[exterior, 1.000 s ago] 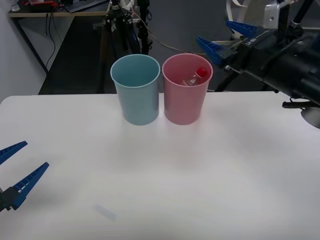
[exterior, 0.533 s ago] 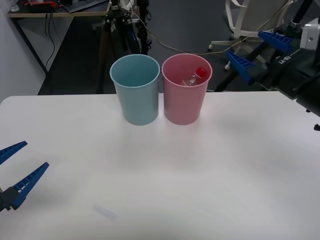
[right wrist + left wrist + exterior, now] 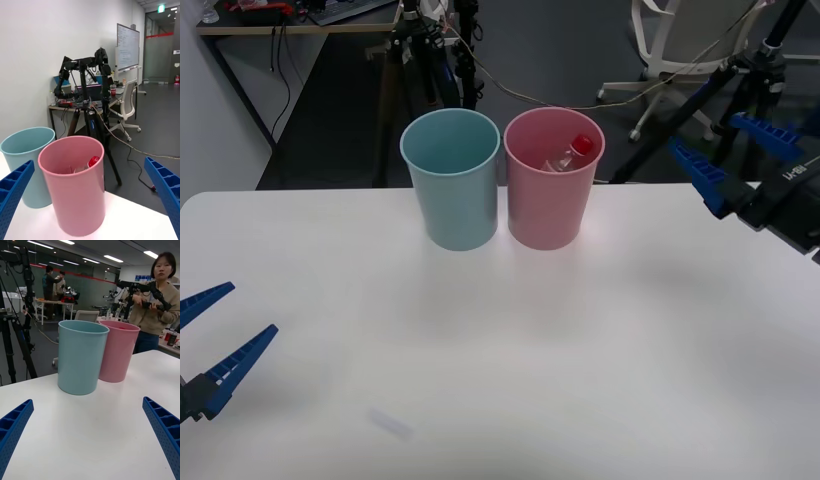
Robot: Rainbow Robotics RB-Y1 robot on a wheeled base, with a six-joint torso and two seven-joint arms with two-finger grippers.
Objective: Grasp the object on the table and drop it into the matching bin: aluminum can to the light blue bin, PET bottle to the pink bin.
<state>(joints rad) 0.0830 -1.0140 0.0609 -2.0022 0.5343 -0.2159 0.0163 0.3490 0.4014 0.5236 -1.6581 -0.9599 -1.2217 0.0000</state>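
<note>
1. Now I see the PET bottle point(image 3: 568, 155) inside the pink bin point(image 3: 552, 205), leaning, red cap up toward the far right.
2. My right gripper point(image 3: 740, 155) hangs spread at the table's point(image 3: 580, 340) far right; left gripper point(image 3: 210, 335) spread near left.
3. Light blue bin point(image 3: 453, 195) touches the pink one's left side.

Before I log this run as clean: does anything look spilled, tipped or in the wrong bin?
Nothing stands out. The PET bottle lies tilted inside the pink bin, where it belongs; the light blue bin stands upright beside it. Both the right gripper and the left gripper are open.
</note>
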